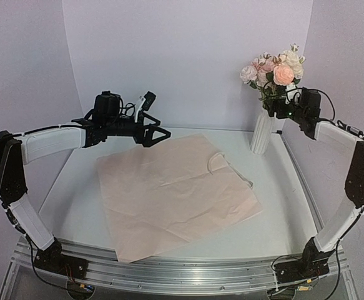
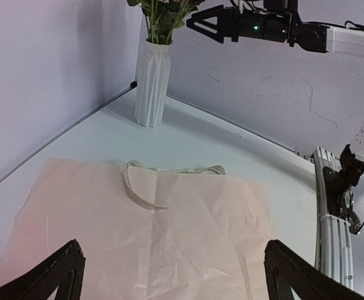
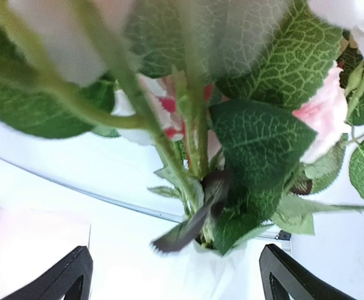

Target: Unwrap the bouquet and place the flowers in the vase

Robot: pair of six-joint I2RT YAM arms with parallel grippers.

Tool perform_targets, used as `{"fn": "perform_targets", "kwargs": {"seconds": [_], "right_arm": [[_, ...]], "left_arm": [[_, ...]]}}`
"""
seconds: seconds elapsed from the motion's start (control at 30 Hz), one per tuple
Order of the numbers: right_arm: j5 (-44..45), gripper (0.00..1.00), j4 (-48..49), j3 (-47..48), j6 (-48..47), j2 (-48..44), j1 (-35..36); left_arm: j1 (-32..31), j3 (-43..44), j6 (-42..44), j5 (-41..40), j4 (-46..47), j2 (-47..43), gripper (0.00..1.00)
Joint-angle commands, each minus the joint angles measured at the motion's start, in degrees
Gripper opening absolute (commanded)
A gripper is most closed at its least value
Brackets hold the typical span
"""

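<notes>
Smooth white tabletop (image 1: 75, 181), closed in on its left, far and right sides by plain pale lilac backdrop panels (image 1: 188, 56). Ribbed silver aluminium rail (image 1: 188, 275) runs along the near edge of the tabletop in the top view, and a length of it also shows at the right of the left wrist view. In that view, faint thin scratch marks (image 2: 263, 94) cross the lilac panel, and a thin dark seam (image 2: 75, 128) lies where panel meets tabletop.
</notes>
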Motion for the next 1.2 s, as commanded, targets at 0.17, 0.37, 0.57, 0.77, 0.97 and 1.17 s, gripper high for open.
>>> {"fn": "perform_targets", "kwargs": {"seconds": [0.17,0.37,0.57,0.77,0.97,1.17], "right_arm": [[0.8,0.96,-4.4,-7.7,2.5,-9.7,0.3],[0.9,0.97,-8.4,-14.1,4.6,-17.7,0.3],[-1.6,0.98,-8.3,-26.5,12.9,-27.8,0.3],[-3.5,0.98,-8.3,-36.6,17.0,-32.4,0.5],[5.4,0.98,-2.0,-48.1,20.5,-41.8,0.4],[13.6,0.98,-4.1,-55.9,22.8,-55.2,0.4]], "left_arm": [[1.1,-0.4,-0.7,-0.1,1.4,-3.6,1.00],[7.3,1.0,-3.6,0.3,-2.5,-5.8,1.00],[16.7,-10.3,-14.5,-7.2,1.5,-12.6,1.00],[25.3,-29.7,-12.1,-11.7,8.7,-23.2,1.00],[34.5,-44.9,-8.2,-10.3,11.8,-32.4,1.00],[38.7,-53.5,-5.0,-10.1,11.7,-40.6,1.00]]}}
